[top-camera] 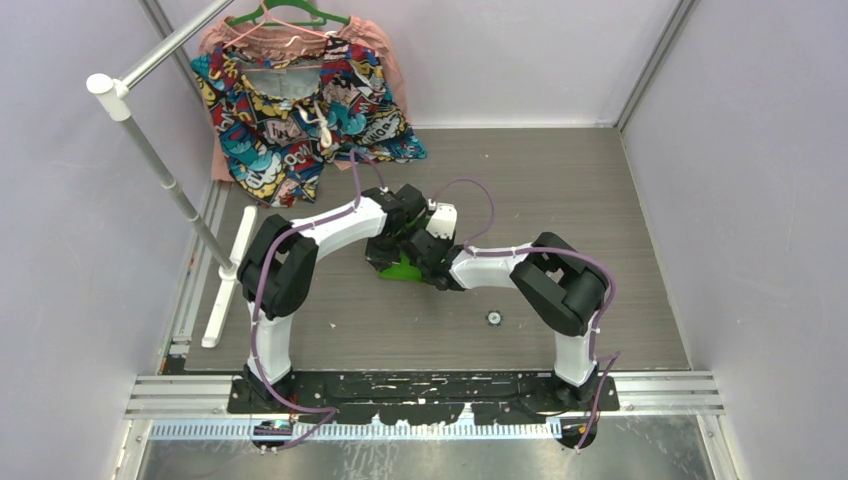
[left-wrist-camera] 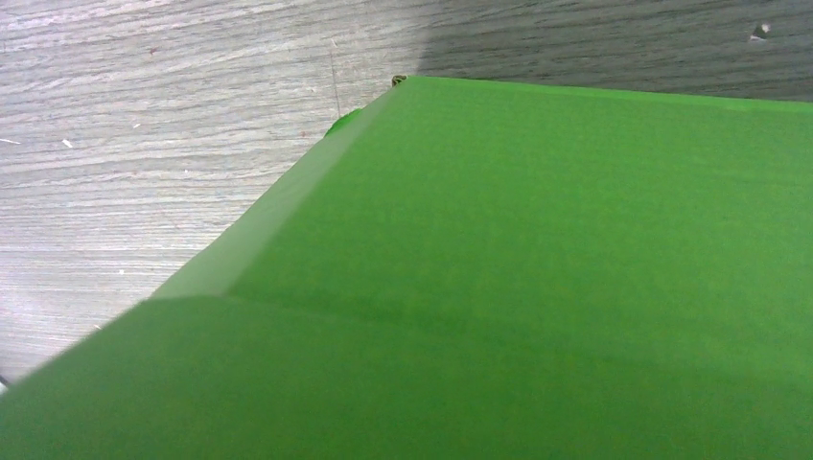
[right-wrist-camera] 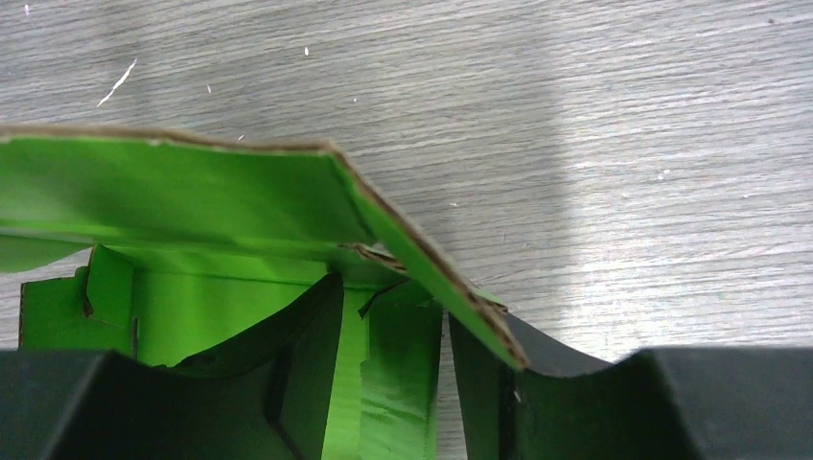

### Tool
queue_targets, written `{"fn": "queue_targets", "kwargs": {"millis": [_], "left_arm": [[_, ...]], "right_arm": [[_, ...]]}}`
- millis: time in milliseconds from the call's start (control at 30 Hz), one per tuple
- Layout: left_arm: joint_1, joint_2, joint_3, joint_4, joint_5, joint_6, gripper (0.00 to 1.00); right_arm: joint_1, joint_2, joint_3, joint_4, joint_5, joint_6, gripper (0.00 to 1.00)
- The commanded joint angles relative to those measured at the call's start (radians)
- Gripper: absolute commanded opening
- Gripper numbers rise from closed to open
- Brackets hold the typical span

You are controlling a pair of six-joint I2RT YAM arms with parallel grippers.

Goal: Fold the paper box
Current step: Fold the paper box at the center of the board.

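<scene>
Paper box (top-camera: 403, 268) lies near tabletop (top-camera: 600, 200) centre, flaps partly raised. Right end effector (right-wrist-camera: 393, 326): fingers apart, straddling a green panel. Left end effector (top-camera: 388, 252): fingers together at the box; whether they pinch card, cannot tell.

1. The table (top-camera: 600, 200) is grey wood-grain.
2. The lime-green paper box (top-camera: 403, 269) sits near its middle.
3. A patterned garment (top-camera: 290, 120) drapes onto its far left corner.
4. A small round object (top-camera: 493, 318) lies nearer, right of centre.
</scene>
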Motion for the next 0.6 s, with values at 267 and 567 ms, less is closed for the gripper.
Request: {"fn": "queue_targets", "kwargs": {"millis": [267, 567], "left_arm": [[-0.018, 0.004, 0.000, -0.019, 0.015, 0.005, 0.00], [-0.020, 0.010, -0.003, -0.013, 0.020, 0.000, 0.00]], "right_arm": [[-0.008, -0.097, -0.125, 0.189, -0.084, -0.026, 0.67], [-0.007, -0.244, -0.233, 0.286, -0.098, -0.022, 0.61]]}}
